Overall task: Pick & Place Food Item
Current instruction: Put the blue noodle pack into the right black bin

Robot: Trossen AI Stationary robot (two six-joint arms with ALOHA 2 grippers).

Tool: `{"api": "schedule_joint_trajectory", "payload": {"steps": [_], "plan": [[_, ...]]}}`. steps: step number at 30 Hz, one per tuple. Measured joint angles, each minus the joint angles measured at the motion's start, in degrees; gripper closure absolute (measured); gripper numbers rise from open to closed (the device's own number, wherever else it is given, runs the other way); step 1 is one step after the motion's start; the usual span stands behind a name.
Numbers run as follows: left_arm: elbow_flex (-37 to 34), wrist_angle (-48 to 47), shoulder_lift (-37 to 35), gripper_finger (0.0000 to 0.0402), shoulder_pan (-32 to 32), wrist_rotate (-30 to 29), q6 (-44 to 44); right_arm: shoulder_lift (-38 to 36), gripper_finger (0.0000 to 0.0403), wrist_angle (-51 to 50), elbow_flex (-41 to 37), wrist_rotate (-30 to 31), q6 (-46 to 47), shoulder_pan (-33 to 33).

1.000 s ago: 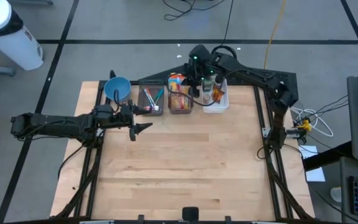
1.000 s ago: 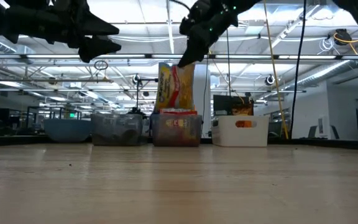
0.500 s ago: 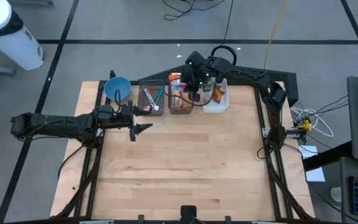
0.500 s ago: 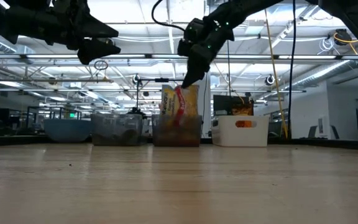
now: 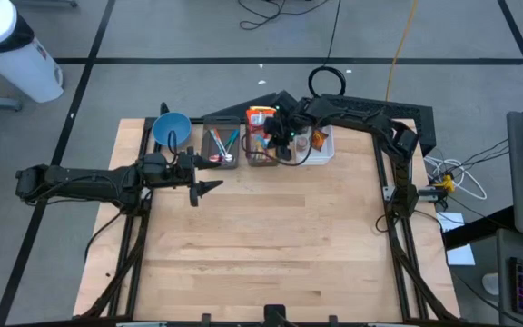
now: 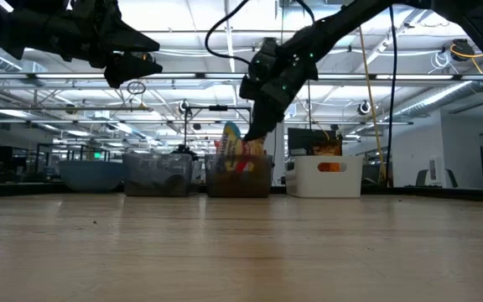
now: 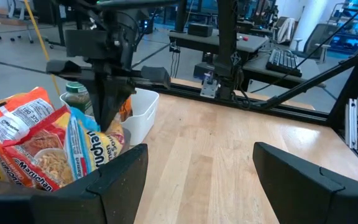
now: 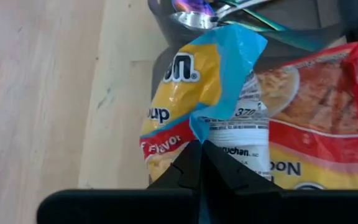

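Since a second ago, when I had the noodle packet (image 8: 191, 106) lifted high, my right gripper (image 8: 199, 163), pinched on its edge, has lowered it into the middle bin (image 5: 263, 154) at the table's far edge; my left gripper (image 5: 202, 189) hovers spread nearby.

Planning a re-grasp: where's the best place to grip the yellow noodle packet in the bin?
Probably the yellow noodle packet's sealed top edge, from above. It stands upright in the clear bin, whose walls block its sides. The right end effector is shut on that edge.
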Motion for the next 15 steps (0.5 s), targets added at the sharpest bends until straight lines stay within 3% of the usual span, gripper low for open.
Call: {"api": "schedule_joint_trajectory", "payload": {"steps": [10, 15], "plan": [[0.00, 0.07, 0.00, 0.0101, 0.04, -0.04, 0.15, -0.43, 0.0401, 4.70, -0.12, 0.17, 0.07, 0.06], [0.00, 0.07, 0.00, 0.0101, 0.04, -0.04, 0.11, -0.43, 0.0371, 5.94, -0.12, 0.11, 0.93, 0.06]]}}
